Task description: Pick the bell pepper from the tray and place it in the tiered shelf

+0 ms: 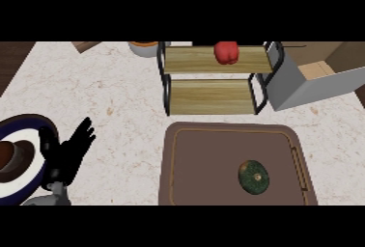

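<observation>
The red bell pepper (227, 52) sits on the top board of the tiered shelf (214, 91) at the upper middle of the frame. Below it, the brown tray (200, 164) holds only a dark green round thing (254, 177) at its lower right. My left hand (68, 152) rests at the lower left with fingers spread, beside a blue-rimmed plate (28, 123) carrying a brown bowl (10, 154). A grey box (314, 79) stands at the upper right of the counter (107, 96).

A dark green round vegetable (253, 177), a blue-rimmed plate (21, 123) at left, a grey box (314, 87) at right.
</observation>
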Action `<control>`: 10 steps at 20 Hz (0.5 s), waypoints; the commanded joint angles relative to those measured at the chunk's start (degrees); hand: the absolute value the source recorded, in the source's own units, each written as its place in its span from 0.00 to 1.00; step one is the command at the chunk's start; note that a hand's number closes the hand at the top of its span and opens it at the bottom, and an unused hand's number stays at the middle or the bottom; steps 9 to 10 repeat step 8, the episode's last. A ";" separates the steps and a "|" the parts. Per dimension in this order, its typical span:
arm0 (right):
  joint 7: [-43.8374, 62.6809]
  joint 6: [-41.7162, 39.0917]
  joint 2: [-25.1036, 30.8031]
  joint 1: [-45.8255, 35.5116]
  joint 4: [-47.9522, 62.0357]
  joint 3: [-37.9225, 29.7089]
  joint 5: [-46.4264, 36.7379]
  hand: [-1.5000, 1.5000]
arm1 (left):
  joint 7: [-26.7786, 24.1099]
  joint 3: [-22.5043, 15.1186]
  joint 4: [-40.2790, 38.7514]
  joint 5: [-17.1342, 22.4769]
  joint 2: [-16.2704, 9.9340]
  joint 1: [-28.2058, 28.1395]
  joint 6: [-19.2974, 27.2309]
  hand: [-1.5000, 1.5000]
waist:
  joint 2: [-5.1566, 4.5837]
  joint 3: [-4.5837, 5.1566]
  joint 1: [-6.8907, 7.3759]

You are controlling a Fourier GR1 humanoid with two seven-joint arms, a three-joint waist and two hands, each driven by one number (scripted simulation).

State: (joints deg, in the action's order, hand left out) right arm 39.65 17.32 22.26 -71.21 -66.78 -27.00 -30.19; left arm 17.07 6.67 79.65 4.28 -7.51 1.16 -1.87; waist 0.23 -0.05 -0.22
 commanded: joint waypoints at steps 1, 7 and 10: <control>1.99 -3.77 5.10 4.29 -5.12 -4.85 5.67 0.00 | 3.21 -0.78 5.20 0.80 0.04 -2.94 -0.46 0.50 | 0.18 -0.02 -0.09; 0.33 -14.10 11.59 13.58 -11.33 -9.06 15.41 0.00 | -0.29 0.40 0.59 0.13 -0.95 -1.94 -1.24 0.50 | -0.04 0.02 -0.19; 3.61 -12.94 10.00 13.96 -14.73 -8.15 15.81 0.00 | 0.16 1.19 -4.27 -0.07 -0.13 4.14 0.71 0.50 | -0.08 0.06 -0.52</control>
